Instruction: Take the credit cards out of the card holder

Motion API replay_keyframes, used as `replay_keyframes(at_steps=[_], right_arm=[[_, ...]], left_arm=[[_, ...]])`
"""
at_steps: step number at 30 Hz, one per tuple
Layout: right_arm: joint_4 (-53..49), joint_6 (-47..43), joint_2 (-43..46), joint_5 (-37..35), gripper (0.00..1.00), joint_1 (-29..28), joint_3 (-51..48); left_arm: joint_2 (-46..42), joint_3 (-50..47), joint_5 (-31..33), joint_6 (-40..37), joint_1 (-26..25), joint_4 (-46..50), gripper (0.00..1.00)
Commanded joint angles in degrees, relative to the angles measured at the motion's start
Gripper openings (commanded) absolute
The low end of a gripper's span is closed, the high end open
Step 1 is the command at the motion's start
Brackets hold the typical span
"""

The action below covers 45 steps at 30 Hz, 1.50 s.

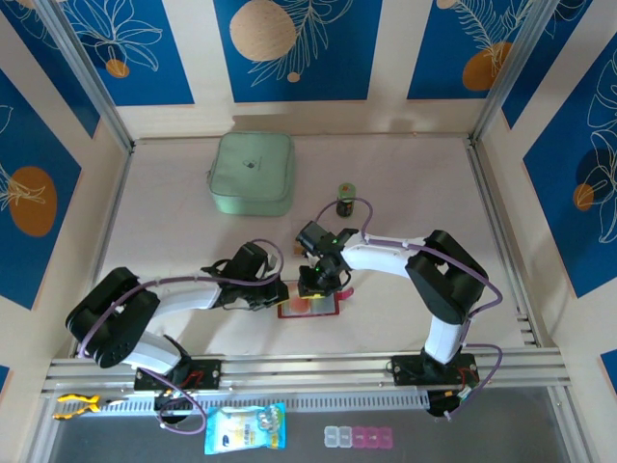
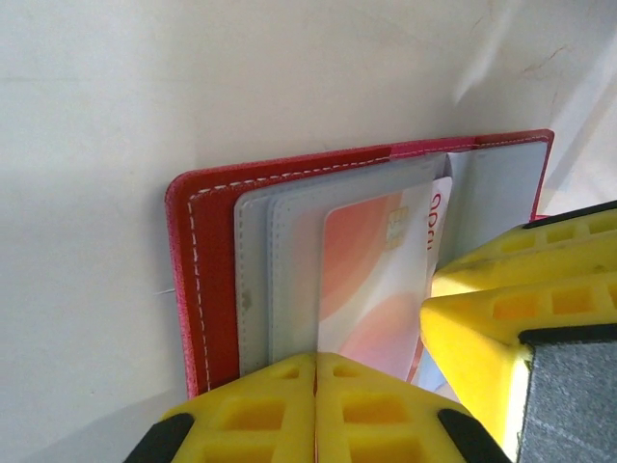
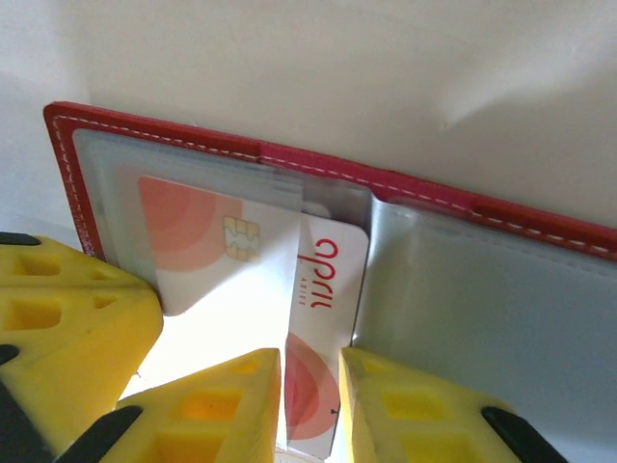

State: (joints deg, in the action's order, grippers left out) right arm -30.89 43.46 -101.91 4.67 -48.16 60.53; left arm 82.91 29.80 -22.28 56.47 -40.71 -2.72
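Note:
The red card holder (image 1: 308,310) lies open on the table between both arms, its clear pockets up (image 2: 207,280) (image 3: 154,133). One pale credit card (image 2: 371,280) (image 3: 207,241) with orange circles and a chip sticks partway out of a left pocket. Its side with red lettering juts out near the fold. My right gripper (image 3: 310,386) (image 1: 318,286) stands narrowly open astride that card. My left gripper (image 2: 316,376) (image 1: 278,294) is shut, its tips at the near edge of the left pockets, nothing seen between them.
A mint-green square case (image 1: 253,174) sits at the back left of the table, and a small dark jar (image 1: 344,198) stands just behind the right arm. Both grippers crowd the holder, almost touching. A blue packet (image 1: 246,427) lies below the rail in front.

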Motion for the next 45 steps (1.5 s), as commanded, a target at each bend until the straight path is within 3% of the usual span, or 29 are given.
replay_keyframes(at_steps=[1, 12, 32, 45], right_arm=[[-2.18, -0.67, 1.04, -0.56, 0.25, -0.28, 0.65], [3.10, 1.74, 6.67, 3.08, 0.26, 1.79, -4.55], [13.33, 3.91, 2.64, 11.65, 0.24, 4.57, -10.24], [15.78, 5.56, 5.04, 13.18, 0.14, 4.82, -11.64]], left_arm=[[-1.06, 0.99, 1.54, -1.35, 0.28, 4.59, 0.07], [0.83, 2.98, 0.05, -2.55, -0.36, 5.21, 0.05], [3.13, 3.24, 1.44, -2.77, -0.70, 7.34, 0.00], [3.39, 3.33, 1.66, -2.91, -0.72, 7.79, 0.00]])
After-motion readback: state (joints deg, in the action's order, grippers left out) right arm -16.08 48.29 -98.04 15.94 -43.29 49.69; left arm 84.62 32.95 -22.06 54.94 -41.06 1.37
